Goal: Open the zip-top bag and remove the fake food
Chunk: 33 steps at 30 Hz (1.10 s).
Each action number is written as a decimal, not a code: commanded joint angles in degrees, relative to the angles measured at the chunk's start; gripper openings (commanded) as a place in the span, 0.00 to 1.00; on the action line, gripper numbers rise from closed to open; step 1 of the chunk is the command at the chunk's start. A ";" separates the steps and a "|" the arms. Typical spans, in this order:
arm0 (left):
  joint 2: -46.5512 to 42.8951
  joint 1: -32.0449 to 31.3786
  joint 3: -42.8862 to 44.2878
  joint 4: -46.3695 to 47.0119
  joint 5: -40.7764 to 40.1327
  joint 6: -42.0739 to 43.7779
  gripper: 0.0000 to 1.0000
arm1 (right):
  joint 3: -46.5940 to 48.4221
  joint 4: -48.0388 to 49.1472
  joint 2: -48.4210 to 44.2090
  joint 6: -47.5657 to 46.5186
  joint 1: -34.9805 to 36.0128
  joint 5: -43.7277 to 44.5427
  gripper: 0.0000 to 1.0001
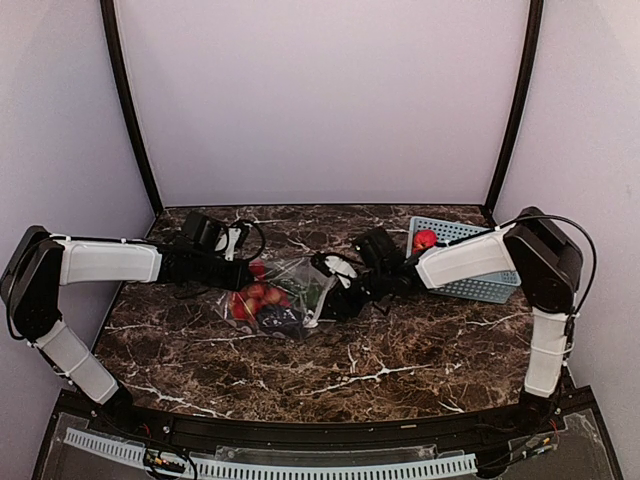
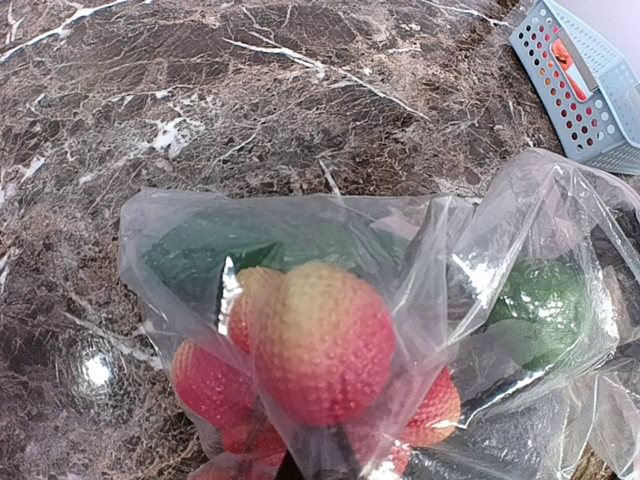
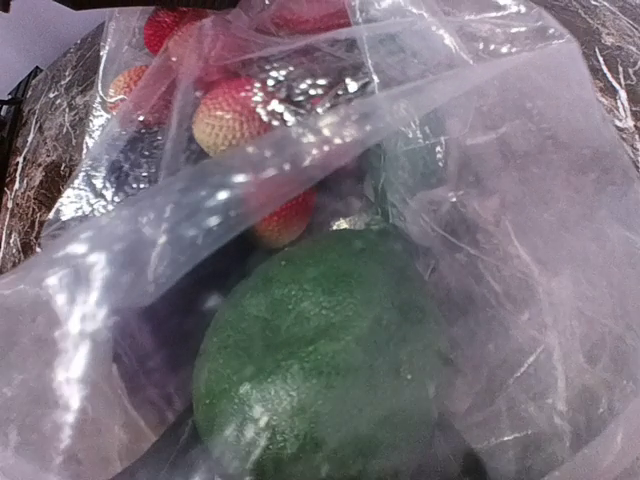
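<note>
The clear zip-top bag [image 1: 283, 292] lies mid-table with its white zip strip [image 1: 322, 302] at the right end. Through the film show fake food: red lychees [image 2: 325, 340], a dark purple piece [image 1: 278, 318] and a green bumpy fruit [image 3: 320, 350]. My left gripper [image 1: 243, 272] is at the bag's left end, shut on bunched bag film; in the left wrist view its fingers are almost hidden under the plastic. My right gripper [image 1: 337, 290] is at the zip end. The green fruit fills the space between its jaws, and its fingertips barely show, so contact is unclear.
A light blue perforated basket [image 1: 478, 262] stands at the back right with one red fake fruit [image 1: 425, 240] in it. The same basket [image 2: 585, 85] appears at the top right of the left wrist view. Dark marble table; booth walls close on three sides.
</note>
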 commanded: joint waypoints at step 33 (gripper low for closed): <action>-1.21 1.04 -0.74 -0.57 -0.41 0.01 0.01 | -16.02 -3.80 -30.01 7.73 -36.84 2.34 0.46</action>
